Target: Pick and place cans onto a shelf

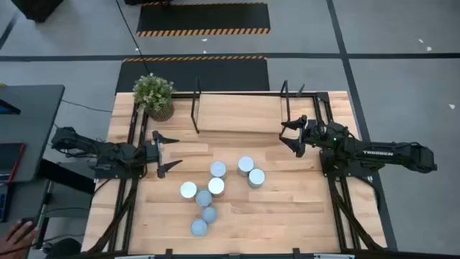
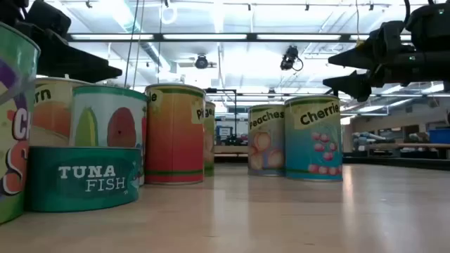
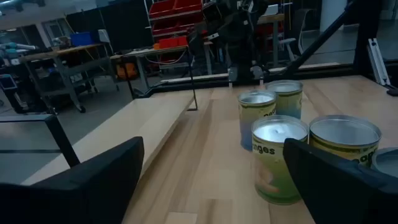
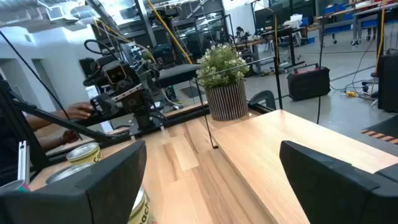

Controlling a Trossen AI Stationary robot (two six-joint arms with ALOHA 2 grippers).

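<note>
Several cans [image 1: 215, 186] with silver tops stand upright on their bases in a loose cluster at the middle of the table; they also show in the low view [image 2: 174, 133] and the left wrist view [image 3: 280, 158]. The shelf [image 1: 237, 114], a light wood plank between thin black rods, stands at the table's far middle. My left gripper [image 1: 171, 151] is open and empty, left of the cluster, pointing toward it [image 3: 214, 180]. My right gripper [image 1: 291, 138] is open and empty, right of the shelf and beyond the cans, pointing left [image 4: 211, 180].
A potted green plant [image 1: 154, 96] stands at the far left corner, left of the shelf. Black frame rails [image 1: 338, 194] run along both table sides. A person's hand [image 1: 18, 234] shows off the table's near left. Bare tabletop lies right of the cans.
</note>
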